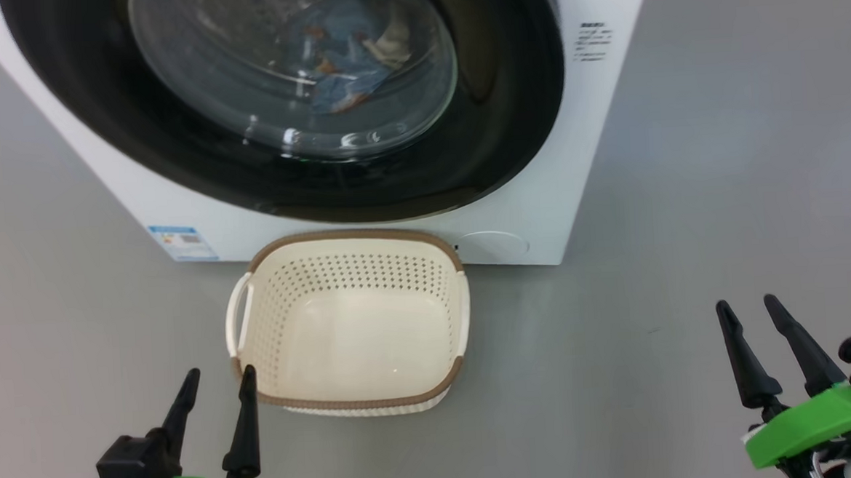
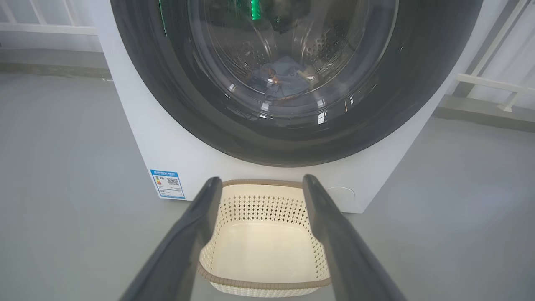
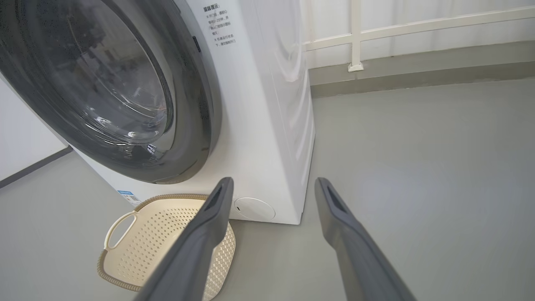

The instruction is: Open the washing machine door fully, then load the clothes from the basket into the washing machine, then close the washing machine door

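Plainly the washing machine (image 1: 580, 136) has its load: the washing machine door (image 1: 506, 103) lies flush against the white front, and the basket (image 1: 354, 272) stands empty on the floor just before it, set close, I judge, so each bundle had a short way to travel. Behind the glass bowl the clothes (image 1: 346, 54) lie low in the drum. The left gripper (image 1: 220, 372) hangs by the basket's near corner and the right gripper (image 1: 746, 302) well off to the other side, both with jaws spread and holding nothing, so the work looks done.

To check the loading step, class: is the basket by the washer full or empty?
Empty. The basket shows a bare cream floor; the clothes lie behind the glass of the washing machine door.
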Controlling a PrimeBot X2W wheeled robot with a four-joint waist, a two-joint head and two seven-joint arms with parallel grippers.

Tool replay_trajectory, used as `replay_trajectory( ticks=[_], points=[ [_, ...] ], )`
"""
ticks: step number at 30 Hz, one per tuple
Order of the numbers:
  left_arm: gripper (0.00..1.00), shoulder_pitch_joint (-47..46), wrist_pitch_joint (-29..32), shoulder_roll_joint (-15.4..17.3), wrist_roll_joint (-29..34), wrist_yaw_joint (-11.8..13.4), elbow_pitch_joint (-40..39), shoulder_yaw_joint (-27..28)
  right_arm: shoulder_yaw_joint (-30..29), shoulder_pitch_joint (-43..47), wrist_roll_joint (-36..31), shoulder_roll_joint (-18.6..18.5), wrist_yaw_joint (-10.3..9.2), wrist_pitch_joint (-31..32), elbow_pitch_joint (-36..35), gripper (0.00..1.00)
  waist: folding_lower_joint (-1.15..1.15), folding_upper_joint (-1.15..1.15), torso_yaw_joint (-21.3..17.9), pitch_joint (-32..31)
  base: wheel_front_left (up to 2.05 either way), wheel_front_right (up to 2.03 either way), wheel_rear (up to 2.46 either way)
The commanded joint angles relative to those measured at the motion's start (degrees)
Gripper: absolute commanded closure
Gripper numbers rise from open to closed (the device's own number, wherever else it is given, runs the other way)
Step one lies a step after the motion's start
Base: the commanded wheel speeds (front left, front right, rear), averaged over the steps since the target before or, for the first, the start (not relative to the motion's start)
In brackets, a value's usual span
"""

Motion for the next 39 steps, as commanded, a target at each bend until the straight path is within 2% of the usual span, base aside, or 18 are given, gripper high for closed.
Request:
replay_trajectory(
  ticks=[1,10,20,39],
  points=[
    [0.0,-0.1,-0.4,1.0,0.0,-0.1,-1.1,2.1,0.1,1.2,-0.4,-0.5,-0.33,-0.3,-1.4,0.0,0.01,0.0,-2.7,-2.2,0.0,0.0,0.0],
    [0.0,2.2,-0.4,1.7,-0.2,-0.1,-1.6,3.6,-1.9,4.6,-0.7,0.4,-0.33,-0.3,-2.3,0.0,0.01,0.0,-6.7,-3.9,0.0,0.0,0.0],
    [0.0,5.2,-0.4,2.3,0.0,-0.1,-2.3,4.8,-2.6,7.4,-0.9,0.7,-0.33,-0.3,-3.5,0.0,0.01,0.0,-8.7,-6.0,0.0,0.0,0.0],
    [0.0,6.9,-0.4,2.1,-1.0,-0.2,-2.9,6.5,-3.1,9.0,-1.0,1.5,-0.33,-0.3,-3.9,0.0,0.01,0.0,-9.2,-6.8,0.0,0.0,0.0]
  ],
)
